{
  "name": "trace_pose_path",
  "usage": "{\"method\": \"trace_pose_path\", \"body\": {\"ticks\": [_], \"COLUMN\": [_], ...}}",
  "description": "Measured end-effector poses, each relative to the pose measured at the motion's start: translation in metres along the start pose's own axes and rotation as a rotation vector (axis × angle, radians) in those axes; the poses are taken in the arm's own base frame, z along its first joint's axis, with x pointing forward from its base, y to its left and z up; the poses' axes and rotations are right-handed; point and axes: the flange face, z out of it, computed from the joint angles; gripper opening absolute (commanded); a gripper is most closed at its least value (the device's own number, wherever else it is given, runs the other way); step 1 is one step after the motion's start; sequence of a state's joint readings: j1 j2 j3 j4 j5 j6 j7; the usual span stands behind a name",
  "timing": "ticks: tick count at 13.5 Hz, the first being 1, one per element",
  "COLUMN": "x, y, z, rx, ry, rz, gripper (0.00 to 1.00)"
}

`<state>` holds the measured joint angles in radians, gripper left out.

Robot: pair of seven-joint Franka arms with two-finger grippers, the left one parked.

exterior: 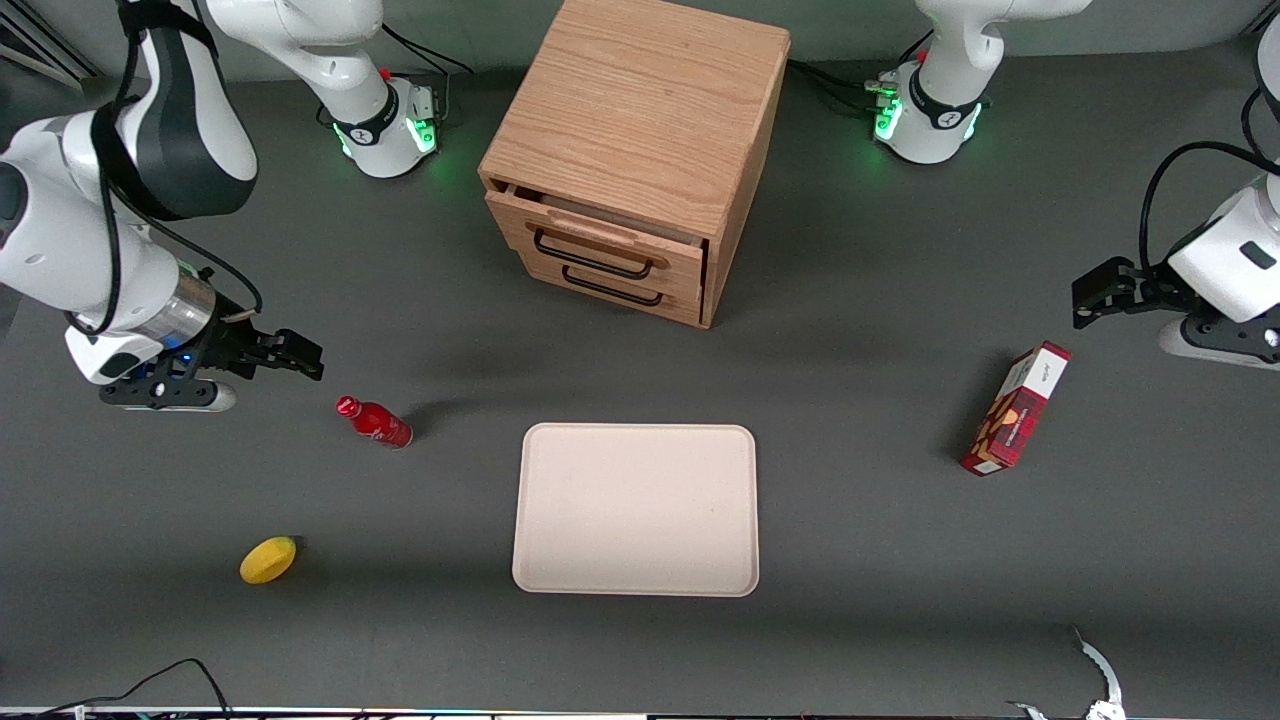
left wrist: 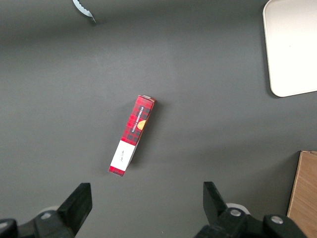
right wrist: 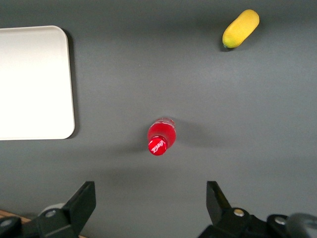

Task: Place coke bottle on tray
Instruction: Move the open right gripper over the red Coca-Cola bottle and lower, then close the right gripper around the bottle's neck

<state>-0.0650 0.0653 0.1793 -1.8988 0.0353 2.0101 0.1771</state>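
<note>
Nothing is done yet: your coke bottle [exterior: 374, 422] stands on the table [exterior: 880, 560], apart from the tray [exterior: 636, 509], toward the working arm's end. Your gripper [exterior: 285, 357] hangs near the bottle with its fingers [right wrist: 83, 201] spread and empty, probably above it, though the height is hard to judge. You have the whole grasp, carry and set-down left.

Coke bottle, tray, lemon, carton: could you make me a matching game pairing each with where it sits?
1 coke bottle
2 tray
3 lemon
4 carton

A toward the parked arm's end of the table
B in front of the drawer cabinet
C nearest the open gripper
D nearest the front camera

Pairs: 1-C, 2-B, 3-D, 4-A
</note>
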Motion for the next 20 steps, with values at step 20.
{"method": "trace_pose_path", "body": {"ticks": [20], "x": [-0.014], "y": [-0.001], "z": [0.132], "rx": [-0.011], "ry": [0.035], "rz": [-0.043], "gripper": [0.91]}}
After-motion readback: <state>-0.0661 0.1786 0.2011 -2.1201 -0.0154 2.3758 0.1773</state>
